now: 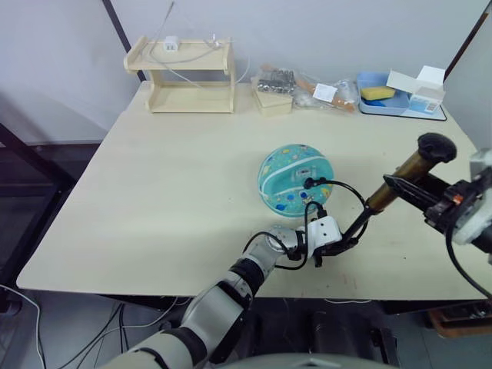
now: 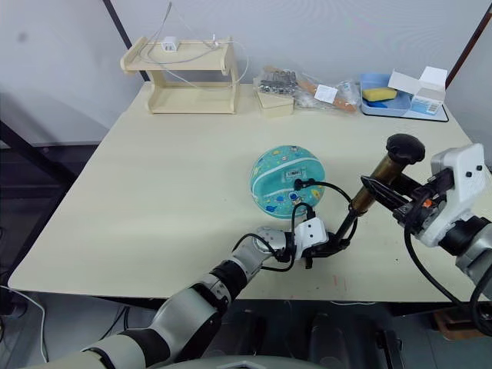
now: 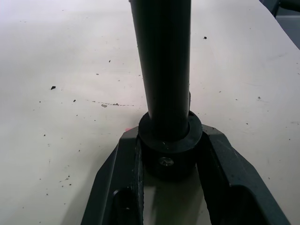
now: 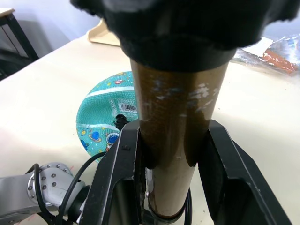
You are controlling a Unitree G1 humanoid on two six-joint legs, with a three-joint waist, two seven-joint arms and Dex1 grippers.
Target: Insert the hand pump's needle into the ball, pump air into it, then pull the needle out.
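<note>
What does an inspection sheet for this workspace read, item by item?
Surface: pale table, lightly speckled.
Job's things: teal ball sits mid-table; pump tilted, its hose running to the ball's top; needle itself too small to tell.
Clutter: wooden shelf, blue tray, bagged bits along the far edge.
Grippers: left claw shut on the pump's lower end; right claw shut on its barrel.
Cables: white cord on the shelf.
Surroundings: plain wall.

The needle is too small to make out where the black hose (image 1: 338, 187) meets the ball (image 1: 295, 180). In the right wrist view the top edge cuts off the hand pump (image 4: 174, 136) above its black cap. In the left wrist view the left end effector (image 3: 171, 161) hides the pump's lower cap partly.
</note>
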